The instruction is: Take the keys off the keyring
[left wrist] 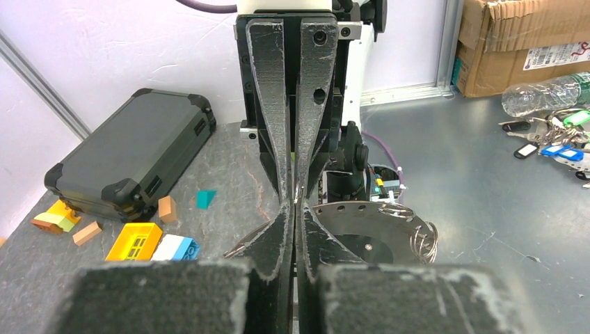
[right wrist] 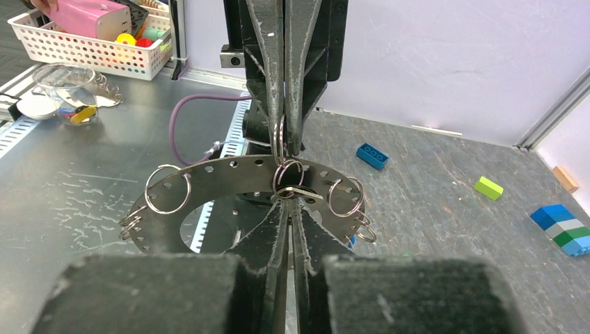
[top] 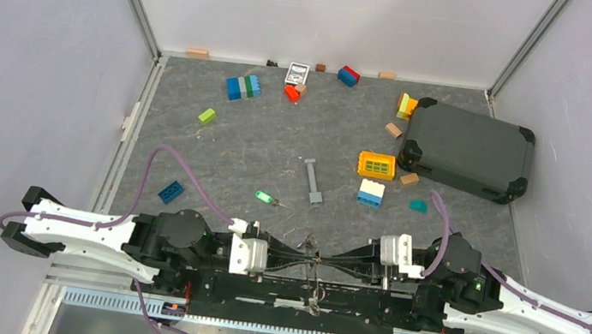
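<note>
Bare desk [top: 225, 153] lies open at the left beyond the blue brick [top: 170, 192], while the grey bar [top: 314, 181], yellow grid block [top: 377, 165] and dark case [top: 467, 151] obstruct centre and right.

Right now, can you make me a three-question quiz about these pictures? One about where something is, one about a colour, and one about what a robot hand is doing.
1. Where does the small green-headed silver key lie?
A. On the grey table, left of the long grey metal bar
B. On a red plate
C. In a blue cup

2. What colour is the grid block beside the dark grey case?
A. Red
B. Purple
C. Yellow

3. How is the left gripper?
A. Wide open
B. Shut on the thin silver wire keyring
C. Holding a banana

Answers:
1 A: in the top view the key lies on bare table left of the bar.
2 C: the block is plainly yellow.
3 B: the right wrist view shows its fingers pinched together on the ring.
</note>
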Robot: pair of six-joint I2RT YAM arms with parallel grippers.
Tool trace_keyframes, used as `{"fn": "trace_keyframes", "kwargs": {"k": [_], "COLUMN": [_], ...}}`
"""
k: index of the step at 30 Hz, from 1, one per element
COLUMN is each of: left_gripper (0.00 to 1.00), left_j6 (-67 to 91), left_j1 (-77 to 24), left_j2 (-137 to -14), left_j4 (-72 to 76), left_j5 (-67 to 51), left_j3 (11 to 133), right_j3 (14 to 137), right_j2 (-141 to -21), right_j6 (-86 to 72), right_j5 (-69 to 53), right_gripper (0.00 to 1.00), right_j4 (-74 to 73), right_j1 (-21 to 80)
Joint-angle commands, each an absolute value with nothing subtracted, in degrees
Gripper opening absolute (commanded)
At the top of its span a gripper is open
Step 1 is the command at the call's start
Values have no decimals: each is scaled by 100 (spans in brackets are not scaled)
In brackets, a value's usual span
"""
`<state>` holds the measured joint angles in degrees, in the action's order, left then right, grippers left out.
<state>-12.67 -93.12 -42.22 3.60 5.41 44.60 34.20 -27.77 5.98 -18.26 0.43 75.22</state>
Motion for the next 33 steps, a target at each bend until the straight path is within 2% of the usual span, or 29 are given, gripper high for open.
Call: {"fn": "trace_keyframes", "kwargs": {"k": [1,2,6,9,14,15,18,33], "left_gripper": [2,2,2,2,2,2,2,2], "left_j6": [-1182,-1184,-1182,-1185,-1172,-1177,-1182,-1208], "left_j1": [-9319,-9325,-9323,-9320,-9323,-9325,-9324,-9319], "left_j2": [-4139,-4125,-4104,-4096,-4113,-4119,-4150,-4182], "left_j4": [844,843,844,843,861,861,870,956], "left_j5": [467,468,507,501,510,512,506,422], "left_j3": [4448,4443,4430,4419,4412,4421,4436,4423], "right_j3": [3552,3588,3667,3691,3639,3626,3604,3429], "right_j2": [-2729,-2693,-2463,-2327,-2258,-2274,-2360,-2627], "right_j6": [592,618,667,646,548,537,502,381], "right_j5": [-1714,-1677,-1630,-1644,-1728,-1744,-1778,-1891], "right_gripper": [15,21,28,28,19,19,29,30], "right_j4": [154,97,36,79,309,331,423,934], "right_j1": [7525,7523,7523,7523,7524,7523,7523,7521]}}
